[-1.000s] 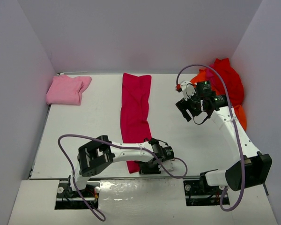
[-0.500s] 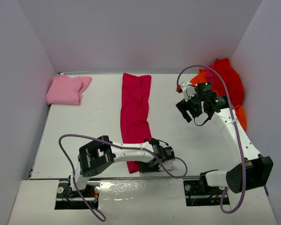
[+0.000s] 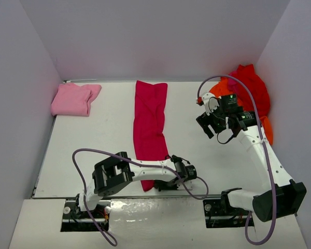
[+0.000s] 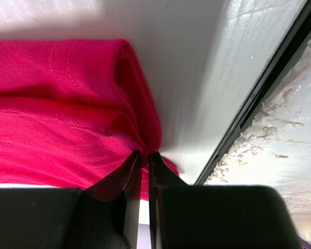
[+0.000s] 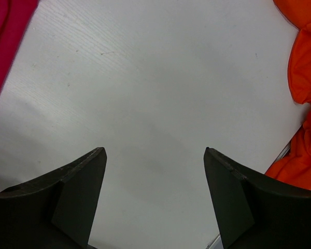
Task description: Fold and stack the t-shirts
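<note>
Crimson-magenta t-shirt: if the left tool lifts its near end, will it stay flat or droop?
Probably droops: the crimson-magenta t-shirt lies as a long, wrinkled strip. Likely holds too: the left tool is shut on a bunched fold.

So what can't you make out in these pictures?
Crimson shirt, near end: top view, left arm covers it; left wrist view shows a wide stretch of it but cuts it at the edge.
Orange shirt: top view, mostly under the red shirt and behind the right arm; right wrist view cuts it at the edge.
Pink shirt: top view, folds too small to count.
</note>
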Motion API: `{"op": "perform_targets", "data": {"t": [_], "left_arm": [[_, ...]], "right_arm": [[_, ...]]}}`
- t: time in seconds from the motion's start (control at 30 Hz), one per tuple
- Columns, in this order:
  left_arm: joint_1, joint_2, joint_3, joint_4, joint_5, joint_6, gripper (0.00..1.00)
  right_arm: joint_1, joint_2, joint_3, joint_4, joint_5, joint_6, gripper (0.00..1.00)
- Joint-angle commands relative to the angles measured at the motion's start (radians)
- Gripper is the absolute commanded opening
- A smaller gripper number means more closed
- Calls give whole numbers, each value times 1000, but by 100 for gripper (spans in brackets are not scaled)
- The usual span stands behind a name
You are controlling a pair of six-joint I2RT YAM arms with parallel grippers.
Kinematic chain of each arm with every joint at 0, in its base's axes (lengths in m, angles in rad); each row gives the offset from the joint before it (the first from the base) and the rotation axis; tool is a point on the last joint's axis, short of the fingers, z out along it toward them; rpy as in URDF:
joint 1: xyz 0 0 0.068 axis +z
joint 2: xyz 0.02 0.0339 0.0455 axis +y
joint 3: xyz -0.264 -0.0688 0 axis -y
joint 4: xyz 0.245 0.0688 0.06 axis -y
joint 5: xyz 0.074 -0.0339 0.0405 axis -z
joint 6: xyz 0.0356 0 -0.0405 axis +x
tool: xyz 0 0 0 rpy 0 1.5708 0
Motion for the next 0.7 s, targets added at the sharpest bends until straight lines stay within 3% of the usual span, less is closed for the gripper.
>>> {"op": "perform_targets", "data": {"t": [0.0, 0.3, 0.67], "left_arm": [[2, 84, -57, 188, 96, 26, 0], [15, -165, 41, -105, 301, 171, 0], [71, -345, 96, -293, 557, 294, 0]], "right_arm": [[6, -28, -10, 22, -7, -26, 73], [16, 91, 89, 27, -98, -30, 72], [89, 225, 141, 16, -50, 6, 71]]}}
